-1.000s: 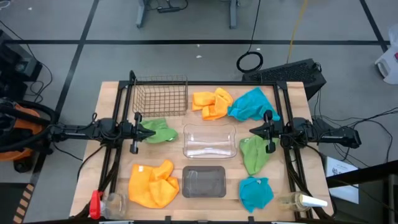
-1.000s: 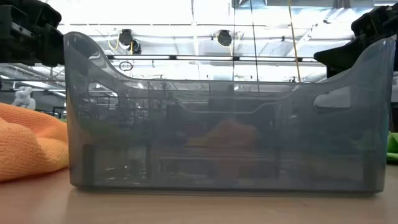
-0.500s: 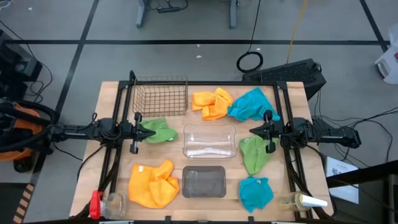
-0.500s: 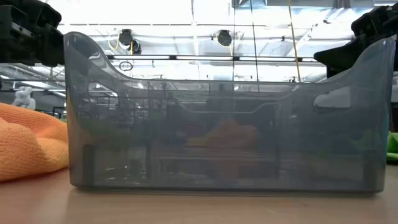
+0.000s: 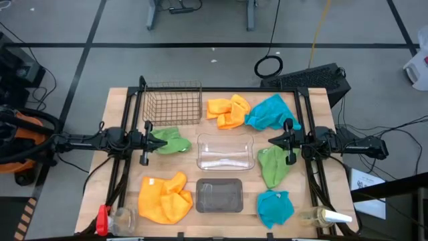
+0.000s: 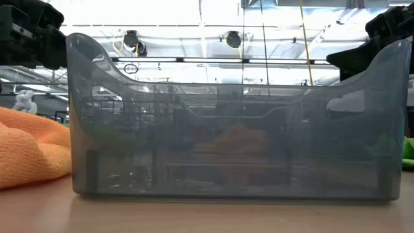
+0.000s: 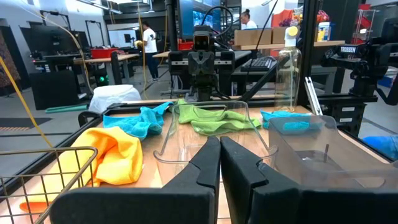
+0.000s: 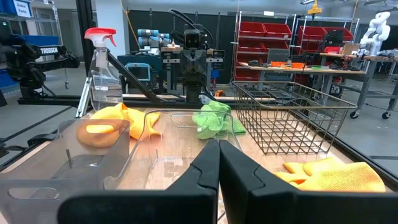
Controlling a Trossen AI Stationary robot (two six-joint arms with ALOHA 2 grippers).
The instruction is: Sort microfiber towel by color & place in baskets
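Sorting not yet begun: all six towels on the counter, all three baskets empty.

High view: the left gripper (image 5: pixel 144 139) hangs at the counter's (image 5: pixel 120 100) left edge beside a green towel (image 5: pixel 170 141); the right gripper (image 5: pixel 286 142) hangs at the right edge above the other green towel (image 5: pixel 273 165). The wire basket (image 5: pixel 172 102), clear tray (image 5: pixel 225 152) and grey tray (image 5: pixel 219 195) hold nothing. Orange towels (image 5: pixel 228 111) (image 5: pixel 163 197) and teal towels (image 5: pixel 272 111) (image 5: pixel 275 207) lie scattered around them.
Low view: the grey tray's wall (image 6: pixel 233 116) fills the frame, an orange towel beside it.
Left wrist view: its fingers (image 7: pixel 208 165) are closed together, holding nothing.
Right wrist view: fingers (image 8: pixel 207 168) likewise closed and empty.
The next move, likely, calls for one gripper to open and descend on its nearest green towel.
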